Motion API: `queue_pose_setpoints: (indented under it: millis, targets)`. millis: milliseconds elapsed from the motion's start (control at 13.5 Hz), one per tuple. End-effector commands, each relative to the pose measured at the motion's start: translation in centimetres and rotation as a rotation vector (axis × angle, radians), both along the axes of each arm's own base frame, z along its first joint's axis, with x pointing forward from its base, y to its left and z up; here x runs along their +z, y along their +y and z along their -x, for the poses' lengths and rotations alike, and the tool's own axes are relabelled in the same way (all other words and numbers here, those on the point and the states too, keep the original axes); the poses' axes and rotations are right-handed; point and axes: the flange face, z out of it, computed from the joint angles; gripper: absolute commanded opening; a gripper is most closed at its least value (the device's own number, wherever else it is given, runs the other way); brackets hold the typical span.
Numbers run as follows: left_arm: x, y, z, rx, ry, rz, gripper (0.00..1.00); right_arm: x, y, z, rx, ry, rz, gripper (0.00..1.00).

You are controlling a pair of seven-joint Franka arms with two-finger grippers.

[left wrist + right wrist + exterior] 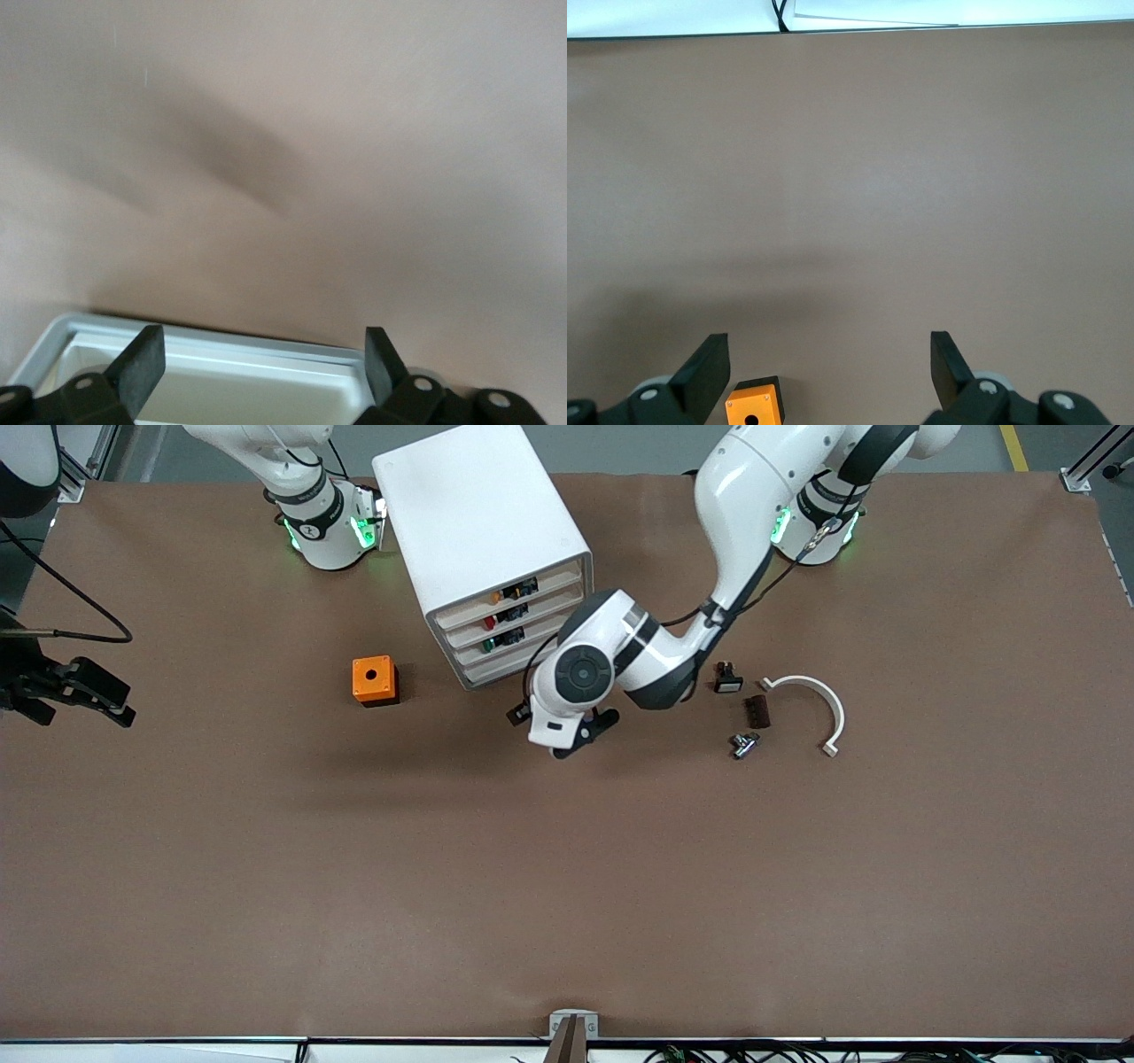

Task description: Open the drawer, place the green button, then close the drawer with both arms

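Nearest the front camera, toward the left arm's end of the table (567, 886), lies a small greyish piece with a round head (744, 744). It is probably the button, though its green cap cannot be made out from here. It rests on its side on the bare table, well apart from the drawers and held by nothing.

Just beside it, toward the left arm's end, is a white curved piece (834, 701). A little farther from the camera sits a dark brown block (756, 710). Farther still is the white-faced black button (726, 678).

The left tool (585, 735) hangs low over the table, just in front of the drawer cabinet (483, 540). Its fingers (142, 363) are spread wide and pinch nothing. In the left wrist view, the left tool (261, 359) frames the white rim of a drawer (221, 350), with a pale hollow showing inside that rim.

An orange cube (375, 680) with a hole in its top stands on the table beside the cabinet, toward the right arm's end. It also shows in the right wrist view (753, 403).

The right arm waits. The right tool (111, 700) is over the table's edge at that arm's end, and its fingers (709, 359) are also spread apart with nothing between them.

The cabinet's four drawer fronts face the camera at a slant, and three carry small coloured labels. The two arm bases stand farthest from the camera.
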Motion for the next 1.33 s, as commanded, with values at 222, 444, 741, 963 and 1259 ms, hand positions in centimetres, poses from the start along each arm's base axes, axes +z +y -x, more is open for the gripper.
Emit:
queue_pose_setpoints:
  millis: [222,444,741,963,1259]
  targets:
    - [13.0,12.2,-5.4,-0.259,-0.102,-0.002,0.99,0.4,-0.4,0.0,-0.006,0.002,0.014,1.00]
    - [17.9,19.3,-5.4,-0.440,-0.070,-0.096,0.99,0.4,-0.6,0.0,-0.009,0.002,0.014,1.00]
    - [21.8,30.4,-6.4,-0.519,-0.069,-0.113,0.99,0.3,-0.6,0.0,-0.008,0.008,0.014,1.00]
    - [22.9,39.0,-5.2,-0.620,-0.088,-0.078,0.99,-0.4,-0.7,0.6,-0.018,0.066,0.011,1.00]
    - [24.4,45.8,-3.5,-0.635,-0.187,-0.083,0.99,-0.8,-0.6,0.9,-0.019,0.094,0.010,1.00]
